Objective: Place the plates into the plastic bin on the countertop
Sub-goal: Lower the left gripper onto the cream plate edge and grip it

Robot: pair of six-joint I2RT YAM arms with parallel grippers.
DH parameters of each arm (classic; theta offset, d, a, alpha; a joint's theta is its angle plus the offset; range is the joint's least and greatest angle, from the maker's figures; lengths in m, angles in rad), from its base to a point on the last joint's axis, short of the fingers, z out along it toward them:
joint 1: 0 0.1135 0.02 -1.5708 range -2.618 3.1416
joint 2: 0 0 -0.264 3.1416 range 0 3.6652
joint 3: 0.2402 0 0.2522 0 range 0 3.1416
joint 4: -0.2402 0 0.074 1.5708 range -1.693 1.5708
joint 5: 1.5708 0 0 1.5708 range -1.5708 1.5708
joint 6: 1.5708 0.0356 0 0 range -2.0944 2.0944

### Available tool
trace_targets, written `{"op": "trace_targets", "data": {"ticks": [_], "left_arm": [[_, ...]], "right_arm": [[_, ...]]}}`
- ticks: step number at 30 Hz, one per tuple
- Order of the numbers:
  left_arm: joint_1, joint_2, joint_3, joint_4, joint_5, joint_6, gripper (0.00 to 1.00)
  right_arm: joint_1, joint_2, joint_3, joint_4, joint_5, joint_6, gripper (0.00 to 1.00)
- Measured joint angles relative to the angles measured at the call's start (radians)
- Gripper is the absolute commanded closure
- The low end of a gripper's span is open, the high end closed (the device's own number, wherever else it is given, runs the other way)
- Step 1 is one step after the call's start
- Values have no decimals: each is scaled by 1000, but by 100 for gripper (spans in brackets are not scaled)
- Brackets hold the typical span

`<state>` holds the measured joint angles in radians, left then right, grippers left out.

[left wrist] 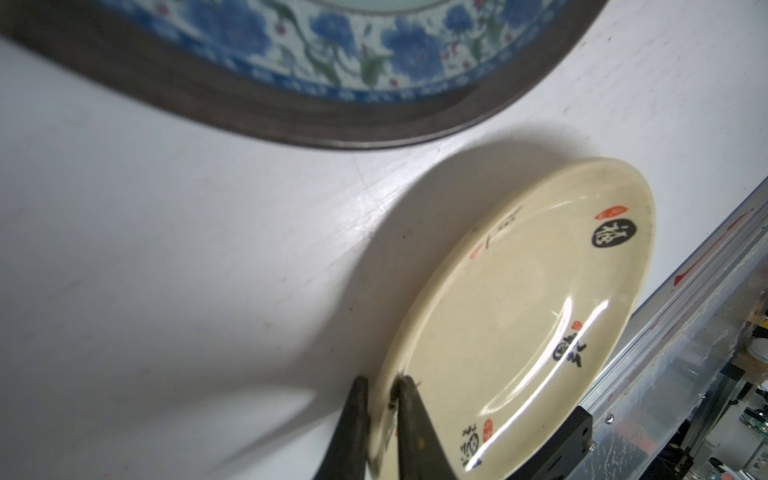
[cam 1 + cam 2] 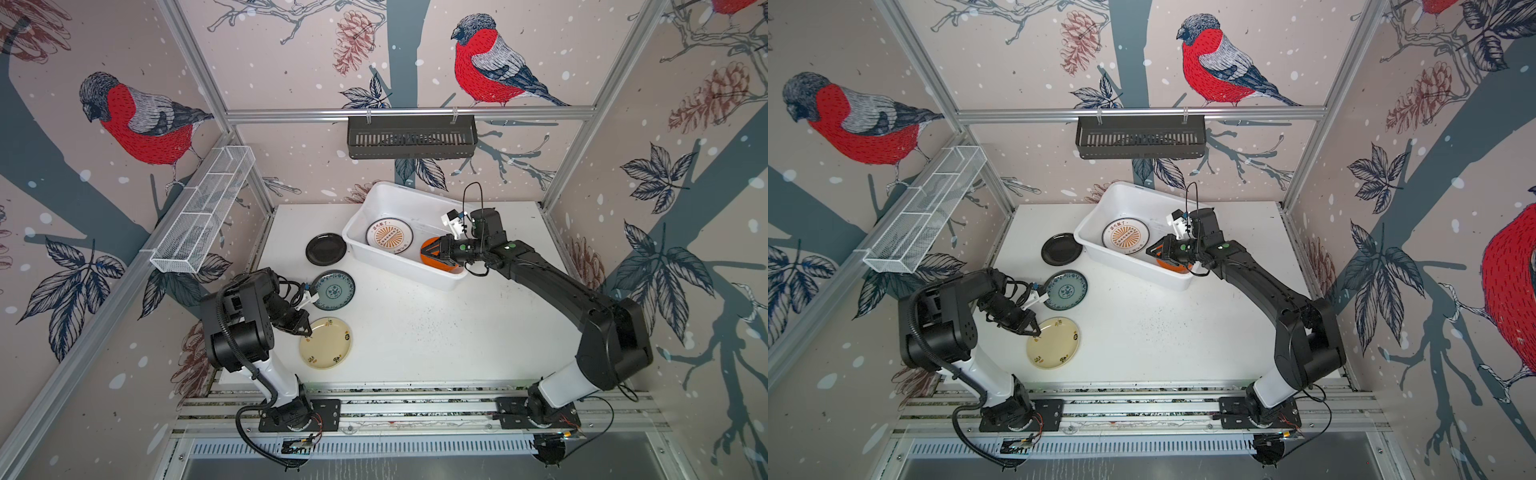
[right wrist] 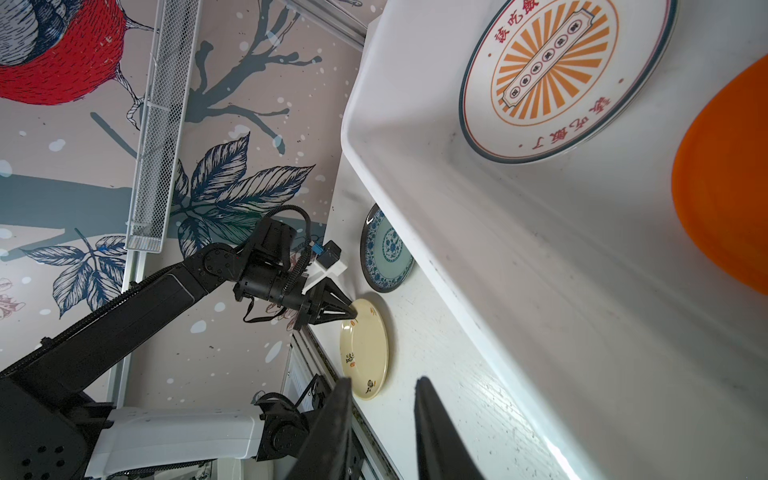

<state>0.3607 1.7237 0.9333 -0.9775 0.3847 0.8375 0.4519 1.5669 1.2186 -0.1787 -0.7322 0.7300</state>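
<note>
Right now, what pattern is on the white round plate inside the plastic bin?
White round plate: orange sunburst, dark rim; best in the right wrist view.

Bright, even light; glare streaks the cream plate beyond the left fingers, soft shadow beside them, farther teal plate blurred.

A black slotted basket hangs on the back rail, a white wire-mesh rack at left.
</note>
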Motion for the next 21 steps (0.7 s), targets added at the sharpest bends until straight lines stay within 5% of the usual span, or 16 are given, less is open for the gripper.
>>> {"op": "trace_targets", "data": {"ticks": [12, 21], "left_arm": [[2, -19, 8, -53, 53, 0, 100], [2, -49, 58, -79, 59, 0, 100]], "right_arm": [[-1, 6, 0, 1, -1, 0, 72], [-2, 7, 0, 1, -3, 0, 72]]}}
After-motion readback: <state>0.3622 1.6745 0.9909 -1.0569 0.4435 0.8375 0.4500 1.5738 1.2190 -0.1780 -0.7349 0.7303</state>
